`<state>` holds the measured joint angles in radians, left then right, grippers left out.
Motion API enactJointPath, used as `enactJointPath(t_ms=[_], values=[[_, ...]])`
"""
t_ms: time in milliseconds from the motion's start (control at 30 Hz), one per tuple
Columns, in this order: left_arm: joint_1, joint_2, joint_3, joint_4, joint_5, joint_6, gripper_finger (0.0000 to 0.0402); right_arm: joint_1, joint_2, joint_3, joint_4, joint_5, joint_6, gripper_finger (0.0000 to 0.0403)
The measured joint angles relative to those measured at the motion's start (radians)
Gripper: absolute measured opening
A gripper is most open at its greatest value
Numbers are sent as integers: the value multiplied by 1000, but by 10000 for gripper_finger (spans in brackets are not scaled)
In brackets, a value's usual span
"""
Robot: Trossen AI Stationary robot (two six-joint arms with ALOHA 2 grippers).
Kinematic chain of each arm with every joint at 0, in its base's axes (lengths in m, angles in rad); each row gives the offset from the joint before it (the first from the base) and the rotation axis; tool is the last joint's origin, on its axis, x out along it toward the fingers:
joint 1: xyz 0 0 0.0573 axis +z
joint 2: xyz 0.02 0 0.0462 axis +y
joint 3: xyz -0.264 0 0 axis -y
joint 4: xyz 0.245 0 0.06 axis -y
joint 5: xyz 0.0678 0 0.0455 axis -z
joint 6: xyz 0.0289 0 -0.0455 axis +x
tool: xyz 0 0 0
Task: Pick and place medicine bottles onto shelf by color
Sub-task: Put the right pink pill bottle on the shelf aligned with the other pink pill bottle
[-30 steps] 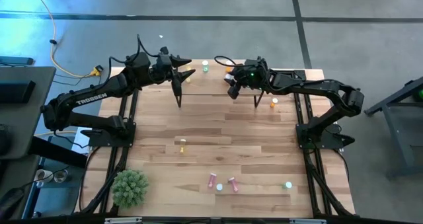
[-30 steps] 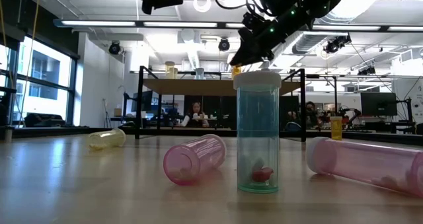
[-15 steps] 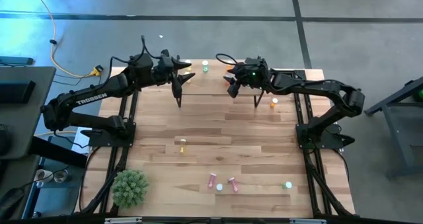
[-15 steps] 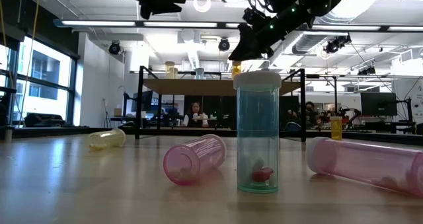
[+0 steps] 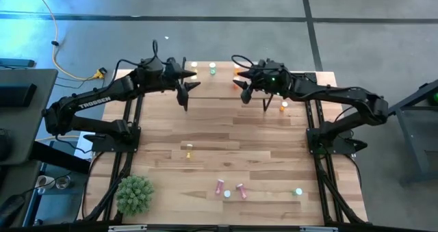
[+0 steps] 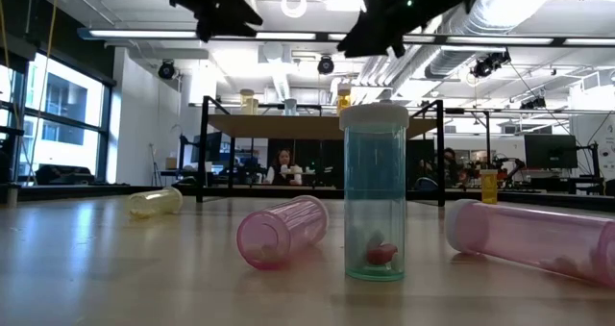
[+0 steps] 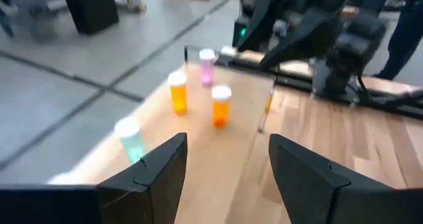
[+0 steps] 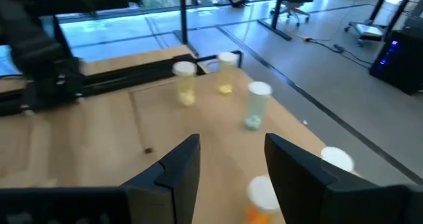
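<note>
You have a handful of medicine bottles (image 5: 212, 69) standing on the shelf (image 5: 222, 88), but both the left gripper (image 5: 188, 78) and right gripper (image 5: 239, 81) hover there with fingers spread, empty, while several bottles remain on the desk (image 5: 260, 150).

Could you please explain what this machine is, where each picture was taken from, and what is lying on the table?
Two dark robot arms work at a wooden table. One picture looks straight down, one looks level across the tabletop, and two come from cameras on the wrists. The left gripper and right gripper hover open and empty over the shelf, a small raised board at the far edge, where a few bottles already stand. More little bottles remain on the table, such as two pink ones lying down and a green one upright. A plant sits at one corner.
</note>
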<state>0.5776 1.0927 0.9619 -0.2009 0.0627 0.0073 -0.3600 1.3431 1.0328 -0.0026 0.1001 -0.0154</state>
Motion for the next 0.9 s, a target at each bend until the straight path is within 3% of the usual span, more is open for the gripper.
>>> enactJointPath(t_ms=[267, 467, 633, 900], values=[[-47, 0, 0, -201, 0, -106, 204, 123, -61, 0, -87, 3, -7, 161], [-114, -1, 0, -385, -29, -266, 204, 194, -62, 0, -154, 74, 48, 161], [-190, -1, 0, -513, -77, -393, 204, 225, -62, 0, -220, 133, 130, 161], [-325, -1, 0, -582, -92, -538, 204, 239, -62, 0, -256, 131, 333, 161]])
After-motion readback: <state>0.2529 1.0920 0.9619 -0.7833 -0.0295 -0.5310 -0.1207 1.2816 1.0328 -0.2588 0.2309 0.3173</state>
